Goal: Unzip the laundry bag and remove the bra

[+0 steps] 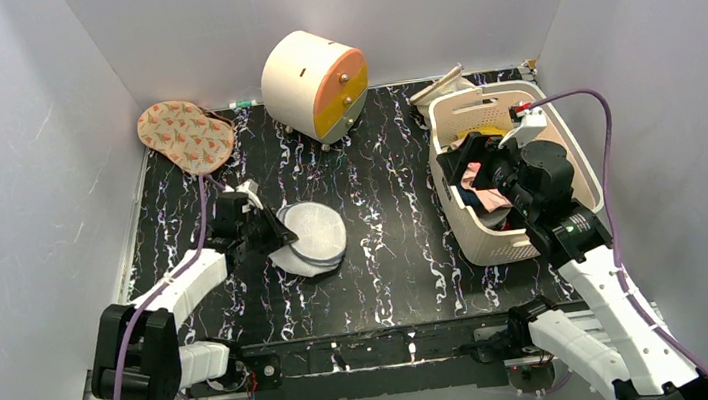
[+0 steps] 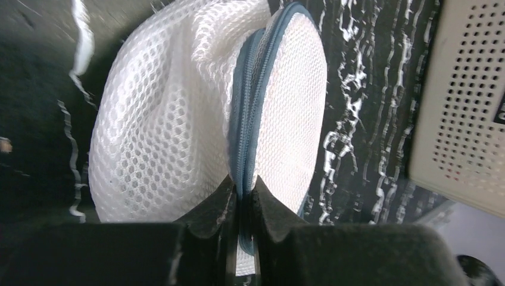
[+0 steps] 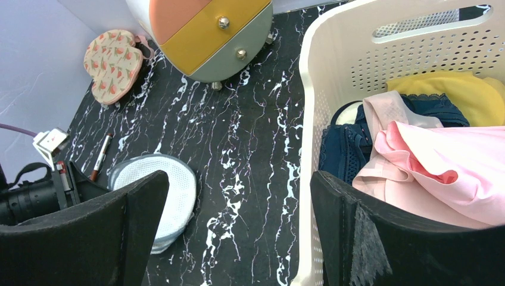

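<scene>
Pinching the blue zipper (image 2: 245, 119) at the rim, the left claw (image 2: 243, 192) is clamped on the laundry bag (image 2: 161, 137), its fingers pressed together with only the zipper tape between them. The zipper looks shut along the stretch that shows. Its lower end runs under the fingers, and no slider can be made out. The white mesh hides whatever is inside, so no bra shape shows through it.

From above, the bag lies on the bench (image 1: 397, 255) a little toward 9 o'clock from the middle, with the left claw at the bag's 9 o'clock edge.

The right claw (image 3: 238, 179) hangs with its fingers spread wide and nothing between them, over the cream basket (image 3: 309, 119) at the bench's 3 o'clock. Pink cloth (image 3: 440, 161), yellow cloth (image 3: 452, 95) and dark blue cloth (image 3: 339, 149) lie heaped in the basket. One finger cuts off the pink cloth's lower edge, and in the top view the arm covers most of the heap.
</scene>
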Robot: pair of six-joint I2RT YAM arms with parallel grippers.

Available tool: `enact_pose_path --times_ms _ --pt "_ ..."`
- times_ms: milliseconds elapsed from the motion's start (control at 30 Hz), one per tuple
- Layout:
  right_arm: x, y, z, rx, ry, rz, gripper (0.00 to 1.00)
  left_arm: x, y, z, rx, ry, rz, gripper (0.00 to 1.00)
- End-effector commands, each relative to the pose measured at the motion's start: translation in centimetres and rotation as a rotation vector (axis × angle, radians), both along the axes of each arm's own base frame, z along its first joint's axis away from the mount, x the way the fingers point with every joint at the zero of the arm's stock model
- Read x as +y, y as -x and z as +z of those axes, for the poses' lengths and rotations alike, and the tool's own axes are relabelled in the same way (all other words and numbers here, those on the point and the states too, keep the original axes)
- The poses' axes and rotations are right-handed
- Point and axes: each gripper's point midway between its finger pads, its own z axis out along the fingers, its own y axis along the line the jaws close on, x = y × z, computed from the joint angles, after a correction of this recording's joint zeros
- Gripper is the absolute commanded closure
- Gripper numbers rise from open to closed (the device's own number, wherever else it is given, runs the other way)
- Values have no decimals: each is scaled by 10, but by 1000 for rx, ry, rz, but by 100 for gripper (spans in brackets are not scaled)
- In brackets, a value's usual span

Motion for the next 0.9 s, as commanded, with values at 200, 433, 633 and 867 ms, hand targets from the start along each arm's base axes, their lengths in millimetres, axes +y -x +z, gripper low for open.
enact_pose_path --times_ms 200,433,633,867 --pt "7 -1 14 -48 -32 33 11 -29 9 -1 42 257 21 91" --pt "-2 1 21 -75 -12 -3 11 -18 4 30 -57 155 -30 48" --pt "-1 0 16 -59 -1 5 11 1 10 55 -104 56 -5 3" --pt "-3 -4 20 -77 26 -1 9 43 10 82 -183 -83 180 2"
